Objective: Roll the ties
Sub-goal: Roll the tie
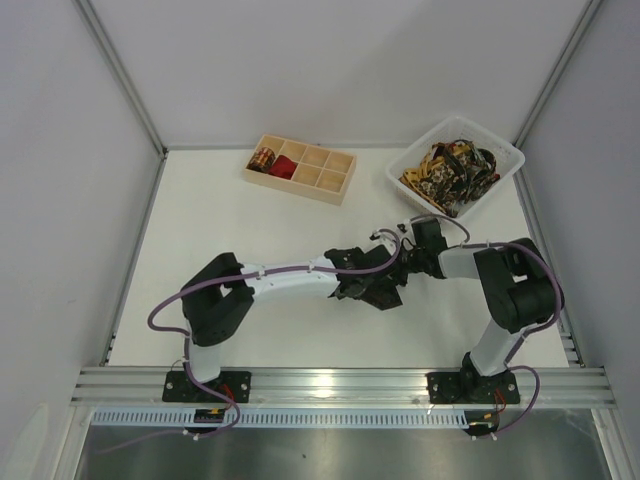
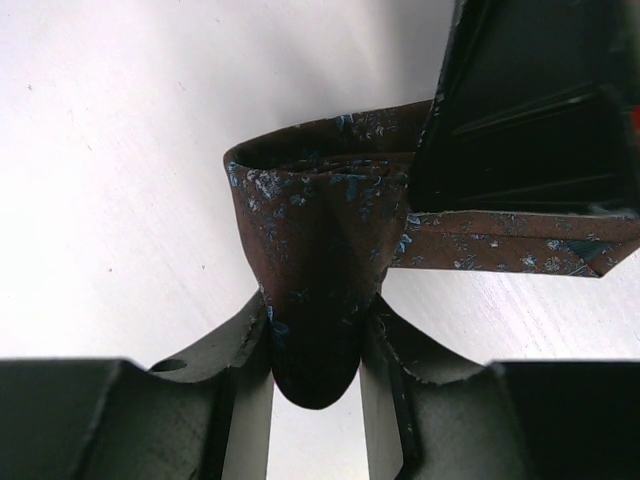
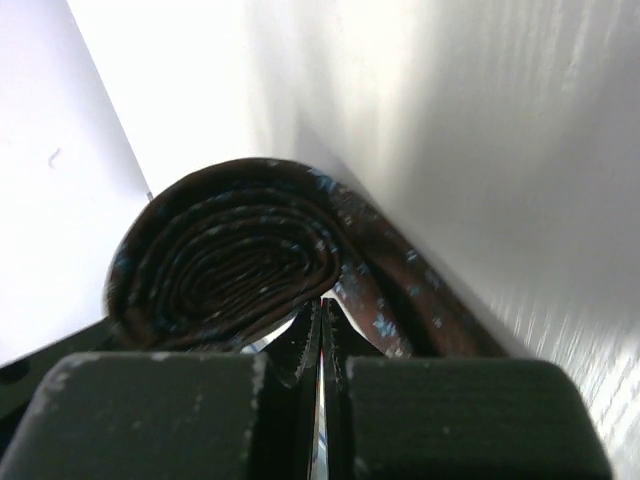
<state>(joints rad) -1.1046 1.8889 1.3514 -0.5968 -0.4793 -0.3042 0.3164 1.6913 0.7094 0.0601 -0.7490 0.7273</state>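
- Brown cloth, flecked pale blue, pinched between the two dark fingers (image 2: 245,335) of the left gripper (image 2: 315,335): the part-wound coil of the brown tie (image 2: 310,220), squeezed narrow at the tips and bulging wider toward 12 o'clock in the left wrist view.
- Pressed together with no gap showing: the fingertips of the right gripper (image 3: 322,325), tucked right under the coil's open end; no telling whether a layer of cloth is caught between them.
- End-on from the right wrist: tight concentric layers, soft and matte, more oval than round.
- Unwound tail leaving the coil toward 3 o'clock in the left wrist view, flat and narrow, ending in a folded point; long axis lying across the left fingers, coil axis aimed at the right gripper.
- Likely hinge of the coming turn: that loose tail, off on the right arm's side. Right gripper the nearer one, left serving as the clamp.
- Further out, from above: both grippers meeting at mid-table (image 1: 230,250), coil hidden between them.
- At 11 o'clock, a pale wooden tray (image 1: 296,191), with finished coils (image 1: 262,158), one gold-and-black and one red, toward its 9 o'clock end.
- At 1 o'clock, a white plastic basket (image 1: 503,152) with a tangle of loose ties (image 1: 450,172), patterned gold and black.
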